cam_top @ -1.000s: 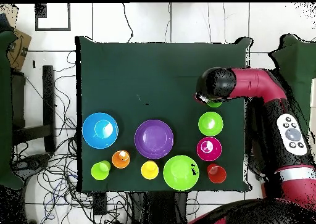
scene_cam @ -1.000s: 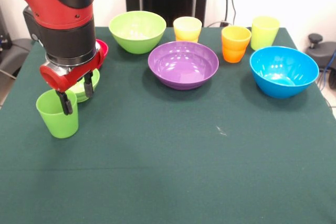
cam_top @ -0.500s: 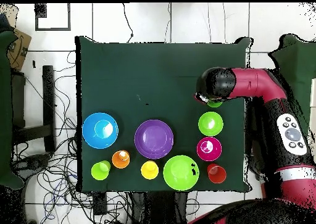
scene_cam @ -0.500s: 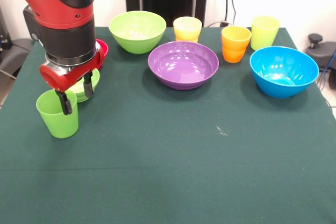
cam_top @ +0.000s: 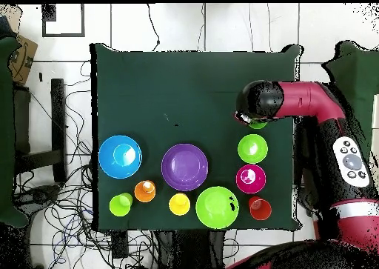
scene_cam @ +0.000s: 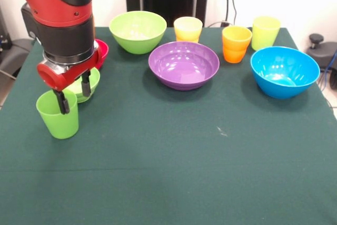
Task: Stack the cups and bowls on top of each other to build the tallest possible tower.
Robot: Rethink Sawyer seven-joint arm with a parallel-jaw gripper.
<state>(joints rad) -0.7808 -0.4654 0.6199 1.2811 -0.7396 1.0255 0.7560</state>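
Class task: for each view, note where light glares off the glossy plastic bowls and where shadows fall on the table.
Front view: white glare streaks inside the wide purple plastic bowl and large blue plastic bowl; soft shadows on the dark green tablecloth beside them. Overhead view: pale glare patches in both bowls, little shadow visible.

no legible text, no labels, no brands, no numbers

A row of bowls and cups lines the far edge of the surface point(scene_cam: 174, 156); nearest the camera, one cup point(scene_cam: 58, 114) stands apart at front left, just before a small bowl point(scene_cam: 89, 84).
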